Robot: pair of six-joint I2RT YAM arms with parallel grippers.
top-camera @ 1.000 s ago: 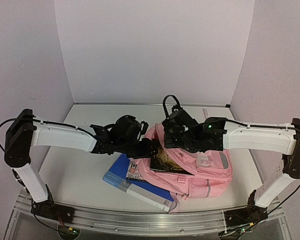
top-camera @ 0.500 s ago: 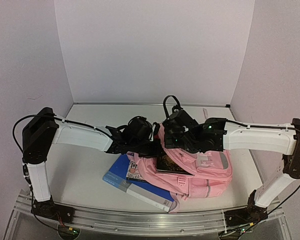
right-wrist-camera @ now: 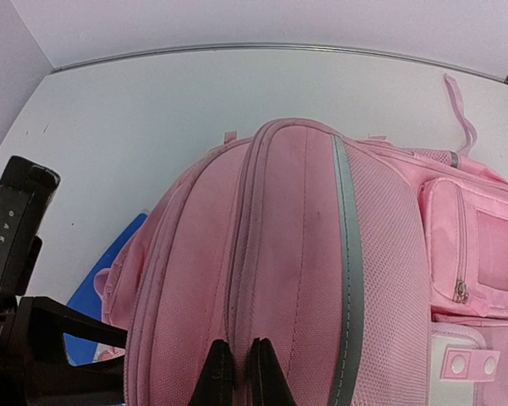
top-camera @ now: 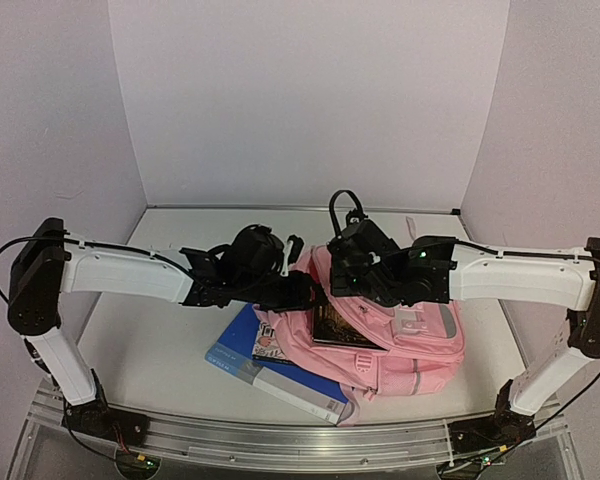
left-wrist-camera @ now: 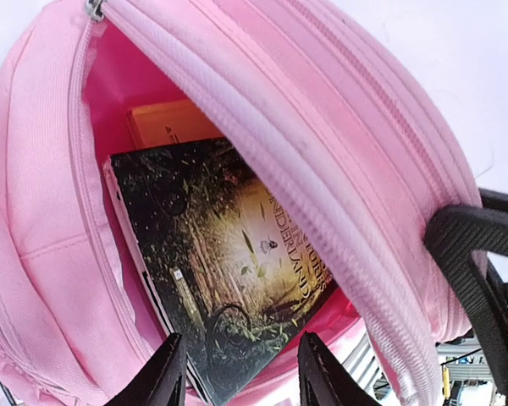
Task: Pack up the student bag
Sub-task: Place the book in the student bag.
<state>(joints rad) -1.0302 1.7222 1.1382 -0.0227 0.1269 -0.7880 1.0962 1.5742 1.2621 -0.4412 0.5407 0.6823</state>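
Top external: bag [top-camera: 410, 340] lies on table [top-camera: 160, 340], mouth facing left, partly over a blue binder [top-camera: 270, 375].
Left tool [left-wrist-camera: 241, 342]: open at the mouth, drawn back slightly leftward since half a second ago.
Book [left-wrist-camera: 229, 271]: inside bag.
Right tool [right-wrist-camera: 239, 351]: closed, pinching bag's top seam, unmoved.

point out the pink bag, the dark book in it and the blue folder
pink bag [right-wrist-camera: 296, 254]: right wrist view, middle of its pink fabric.
dark book [left-wrist-camera: 229, 271]: left wrist view, middle of its cover.
blue folder [top-camera: 232, 352]: top view, its blue cover left of the bag.
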